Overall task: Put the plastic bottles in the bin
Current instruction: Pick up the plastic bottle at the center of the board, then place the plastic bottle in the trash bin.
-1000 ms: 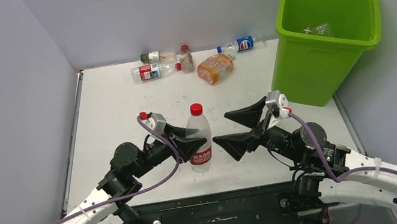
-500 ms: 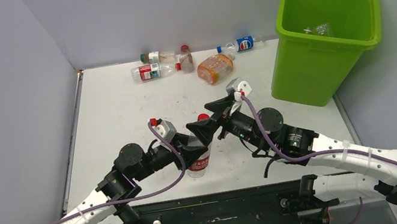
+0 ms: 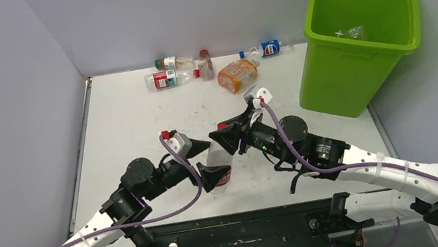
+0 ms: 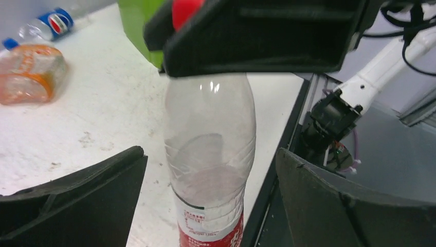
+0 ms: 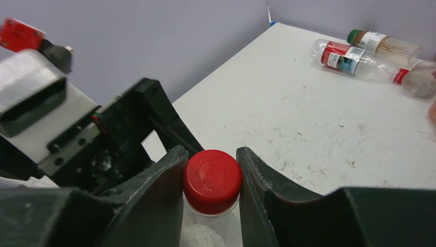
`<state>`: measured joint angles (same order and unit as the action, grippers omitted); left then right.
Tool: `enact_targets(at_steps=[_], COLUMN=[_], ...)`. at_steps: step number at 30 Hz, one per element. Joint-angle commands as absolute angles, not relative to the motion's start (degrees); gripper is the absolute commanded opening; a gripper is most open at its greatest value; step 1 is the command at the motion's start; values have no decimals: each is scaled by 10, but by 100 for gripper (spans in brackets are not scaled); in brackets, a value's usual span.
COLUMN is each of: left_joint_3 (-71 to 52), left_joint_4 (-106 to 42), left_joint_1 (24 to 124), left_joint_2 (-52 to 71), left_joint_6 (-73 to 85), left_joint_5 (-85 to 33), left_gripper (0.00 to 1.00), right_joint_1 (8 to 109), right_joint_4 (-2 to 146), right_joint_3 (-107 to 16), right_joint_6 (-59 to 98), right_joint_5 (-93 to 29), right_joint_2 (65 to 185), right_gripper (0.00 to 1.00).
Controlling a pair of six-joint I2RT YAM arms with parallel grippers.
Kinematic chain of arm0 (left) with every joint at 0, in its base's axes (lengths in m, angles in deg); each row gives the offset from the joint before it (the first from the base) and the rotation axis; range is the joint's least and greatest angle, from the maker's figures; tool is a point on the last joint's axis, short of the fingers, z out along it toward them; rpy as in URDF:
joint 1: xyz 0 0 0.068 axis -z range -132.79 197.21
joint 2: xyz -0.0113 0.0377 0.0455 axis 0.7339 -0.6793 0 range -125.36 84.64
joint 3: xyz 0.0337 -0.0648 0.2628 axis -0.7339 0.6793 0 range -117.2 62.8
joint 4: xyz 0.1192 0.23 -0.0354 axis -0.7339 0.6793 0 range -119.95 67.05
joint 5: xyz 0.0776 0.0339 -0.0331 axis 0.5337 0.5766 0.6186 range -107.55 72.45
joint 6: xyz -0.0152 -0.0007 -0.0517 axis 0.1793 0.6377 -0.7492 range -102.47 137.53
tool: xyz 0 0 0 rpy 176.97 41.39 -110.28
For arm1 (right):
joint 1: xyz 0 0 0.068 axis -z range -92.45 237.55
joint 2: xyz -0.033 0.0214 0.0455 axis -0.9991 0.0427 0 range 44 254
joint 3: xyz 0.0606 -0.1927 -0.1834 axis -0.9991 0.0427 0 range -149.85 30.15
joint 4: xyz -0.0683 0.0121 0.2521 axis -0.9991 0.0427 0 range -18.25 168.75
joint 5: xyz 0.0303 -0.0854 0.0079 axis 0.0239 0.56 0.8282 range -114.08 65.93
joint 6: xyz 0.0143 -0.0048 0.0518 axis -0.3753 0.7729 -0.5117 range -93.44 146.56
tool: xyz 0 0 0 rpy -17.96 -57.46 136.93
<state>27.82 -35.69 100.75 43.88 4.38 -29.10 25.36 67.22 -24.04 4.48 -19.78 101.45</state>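
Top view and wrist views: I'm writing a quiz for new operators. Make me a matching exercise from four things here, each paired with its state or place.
Things
1. right gripper
2. left gripper
3. orange bottle
4. bin

States or places
A. lying on its side near the far edge of the table
B. open, a finger either side of the red-capped bottle, gaps showing
C. standing upright at the far right
D. shut on that bottle's cap

Pairs: 1-D, 2-B, 3-A, 4-C

Open tabletop [image 3: 130, 131] from the upright bottle [image 4: 211, 139] to the bin [image 3: 346, 78] — lying bottles [image 3: 237, 75] crowd only the far edge.
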Motion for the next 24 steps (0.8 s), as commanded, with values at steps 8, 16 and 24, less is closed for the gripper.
enact_targets(at_steps=[8,16,24], left_joint_3=[271,343,325], left_joint_4=[-486,-506,-466], left_joint_1=[1007,960,959], left_joint_2=[513,524,499], left_joint_6=[220,158,154], left_joint_5=[56,66,53], left_gripper=[96,96,96], right_joint_1=[261,261,370], right_joint_4=[752,341,30], right_joint_3=[-476,-498,-547], right_joint_6=[295,638,865], right_joint_5=[31,177,233], right_joint_2=[1004,1017,1139], right_gripper=[5,5,5])
